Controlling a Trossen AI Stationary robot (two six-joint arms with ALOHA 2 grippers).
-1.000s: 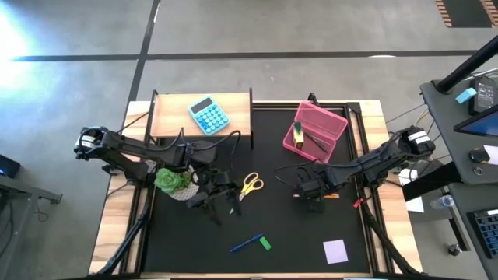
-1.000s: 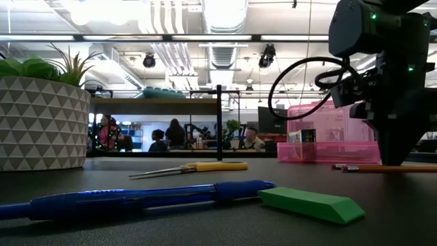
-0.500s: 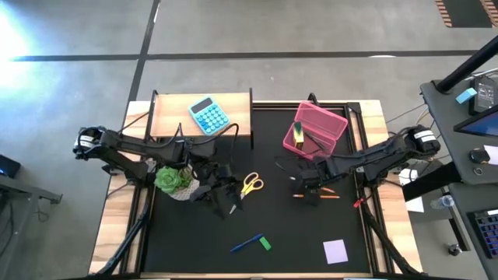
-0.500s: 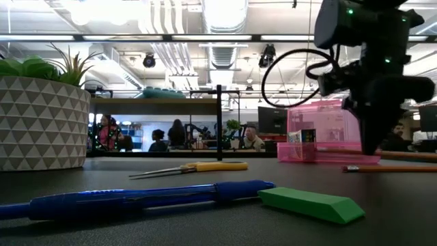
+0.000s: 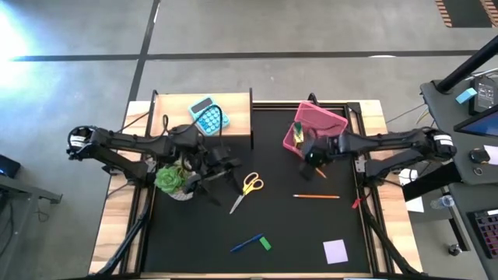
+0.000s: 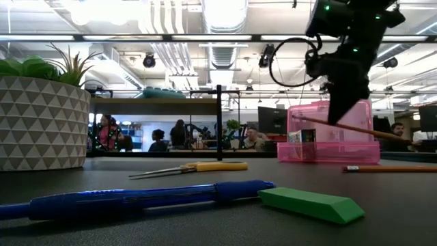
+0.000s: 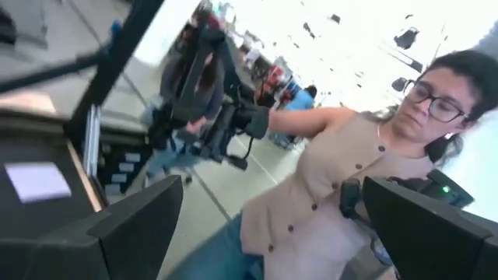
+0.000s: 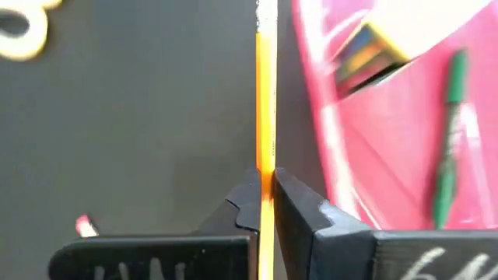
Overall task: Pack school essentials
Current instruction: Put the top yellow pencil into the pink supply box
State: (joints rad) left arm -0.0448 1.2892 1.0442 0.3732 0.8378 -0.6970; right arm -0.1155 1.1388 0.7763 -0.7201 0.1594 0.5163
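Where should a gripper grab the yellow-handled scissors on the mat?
Grip the scissors at the neck between the yellow loops and the blades, coming straight down. They lie flat and closed on the black mat, so only a top approach with fingers across the narrow neck looks workable.

I'm looking at a grey concrete floor (image 5: pixel 311 31) crossed by a dark line (image 5: pixel 233 56), glare washing in at one corner. Ceiling light strips (image 6: pixel 136 37) are glowing over ducts (image 6: pixel 225 51), and people (image 6: pixel 171 135) are sitting beyond.
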